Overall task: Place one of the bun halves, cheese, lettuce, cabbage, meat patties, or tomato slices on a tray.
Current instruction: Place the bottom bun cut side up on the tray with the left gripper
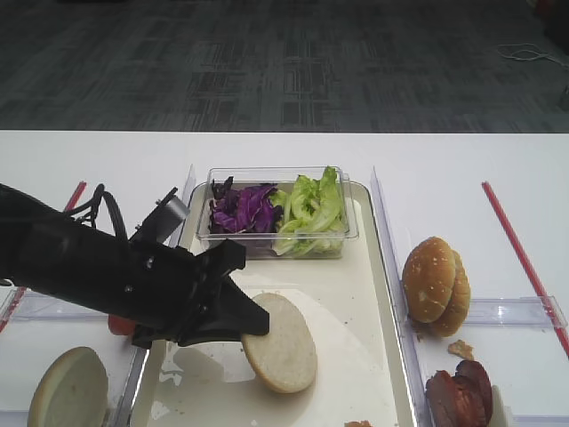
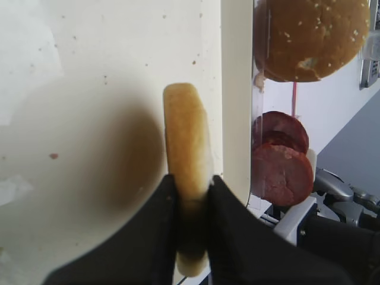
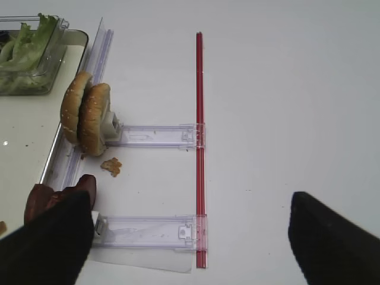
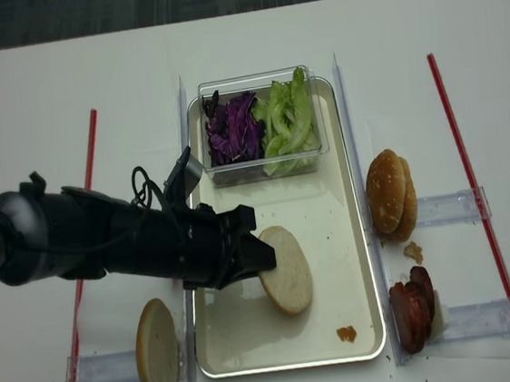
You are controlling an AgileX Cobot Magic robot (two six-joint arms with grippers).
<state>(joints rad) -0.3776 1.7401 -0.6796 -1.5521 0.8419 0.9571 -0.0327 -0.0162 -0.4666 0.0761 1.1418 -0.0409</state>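
My left gripper (image 1: 253, 322) (image 4: 264, 261) (image 2: 191, 184) is shut on the edge of a pale bun half (image 1: 283, 342) (image 2: 187, 136), held tilted just over the tray (image 1: 364, 294) (image 4: 332, 228). A second bun half (image 1: 69, 389) lies left of the tray. Lettuce (image 1: 311, 209) and purple cabbage (image 1: 242, 209) fill a clear box at the tray's far end. Meat patties (image 1: 460, 389) (image 3: 53, 199) stand stacked to the right of the tray. A red bit of tomato slices (image 1: 118, 326) peeks from under the left arm. Cheese is out of view. My right gripper (image 3: 189, 202) hangs open over bare table.
Two golden sesame buns (image 1: 436, 285) (image 3: 86, 119) lean on a clear holder right of the tray. Red strips (image 1: 520, 258) (image 4: 86, 190) mark both sides of the table. A crumb (image 4: 346, 334) lies near the tray's front edge.
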